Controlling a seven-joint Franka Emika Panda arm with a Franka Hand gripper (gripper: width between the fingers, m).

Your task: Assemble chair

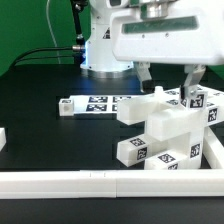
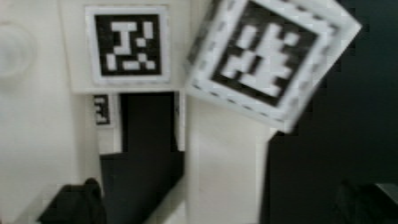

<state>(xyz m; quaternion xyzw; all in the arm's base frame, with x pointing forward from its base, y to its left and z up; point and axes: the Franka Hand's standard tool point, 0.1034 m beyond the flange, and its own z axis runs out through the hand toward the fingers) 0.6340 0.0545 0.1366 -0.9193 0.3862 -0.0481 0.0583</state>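
Hovering above the chair (image 1: 160, 128), the hand (image 1: 168, 80) is spread apart, marker board (image 1: 95, 104) and white rail (image 1: 100, 181) nearby.

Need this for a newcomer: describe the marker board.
On the black table, look in front of the robot's white base. The marker board lies there, thin and flat with a row of tags, unlike the chunky stacked chair beside it.

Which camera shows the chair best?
The exterior view: the chair shows in large part there, a stack of chunky white tagged parts on the black table. The wrist view gives only a blurred close-up of it: two tags and some white edges, with no sense of its overall shape.
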